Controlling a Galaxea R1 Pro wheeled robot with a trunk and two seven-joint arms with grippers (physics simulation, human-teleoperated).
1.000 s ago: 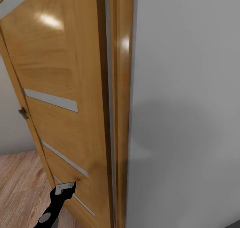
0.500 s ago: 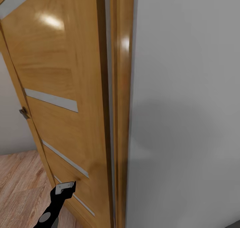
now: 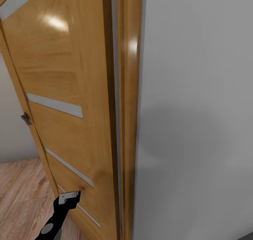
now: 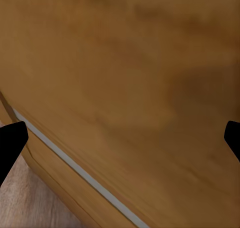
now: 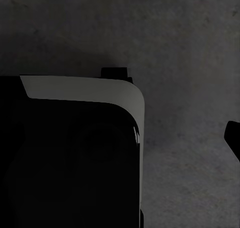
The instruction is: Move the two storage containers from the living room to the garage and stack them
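Facing door [image 3: 66, 92] beside grey wall [image 3: 196, 110]; left claw [image 3: 69, 197] near its low right panel, fingers spread wide.

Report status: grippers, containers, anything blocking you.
Left gripper open, empty, close up to the wooden door. Right gripper over dark concrete floor, state unclear. Containers not sighted. Door and grey wall directly ahead.

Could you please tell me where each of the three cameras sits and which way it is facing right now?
Head view: high on the robot, facing the wooden door and grey wall; left gripper shows.
Left wrist view: looks along the open fingers at the door panel.
Right wrist view: looks down at concrete floor and the robot's dark base.
Head and left wrist views share the door.
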